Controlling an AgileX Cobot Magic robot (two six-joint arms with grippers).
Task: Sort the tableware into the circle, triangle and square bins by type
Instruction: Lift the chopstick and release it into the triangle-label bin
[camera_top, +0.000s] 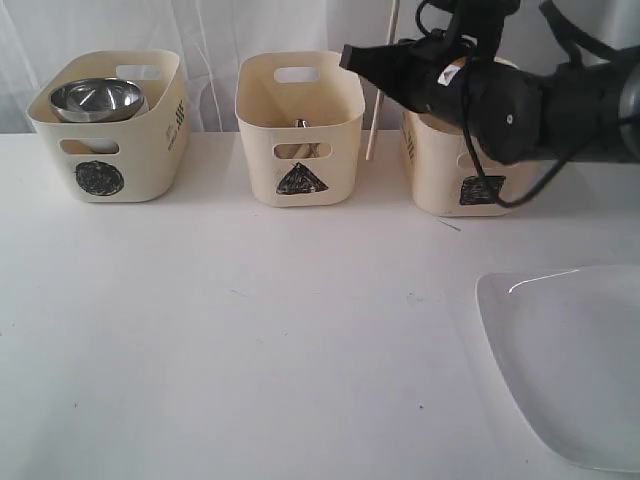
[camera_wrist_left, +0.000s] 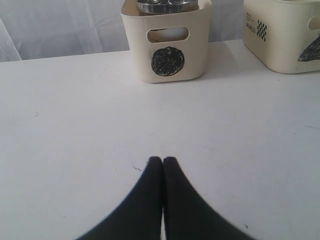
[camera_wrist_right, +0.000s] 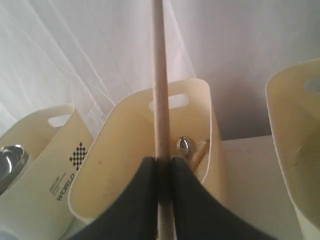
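1. White curtain backs a white table (camera_top: 250, 330) carrying the circle bin (camera_top: 105, 130) with a steel bowl (camera_top: 97, 98), the triangle bin (camera_top: 300, 120), the square bin (camera_top: 430, 170) and a plate (camera_top: 570, 370). The right arm (camera_top: 530, 100) holds a chopstick (camera_top: 377, 105) just beside the triangle bin.
2. Left fingers (camera_wrist_left: 152, 180) are pressed together, empty, above bare table.
3. Right fingers (camera_wrist_right: 142, 190) pinch the chopstick upright; cutlery (camera_wrist_right: 184, 145) lies in the triangle bin. Likely next: centre it over that opening, then release.

Open table (camera_top: 250, 330) before the bins (camera_top: 300, 130) — only the plate (camera_top: 570, 360) crowds its near-right corner.
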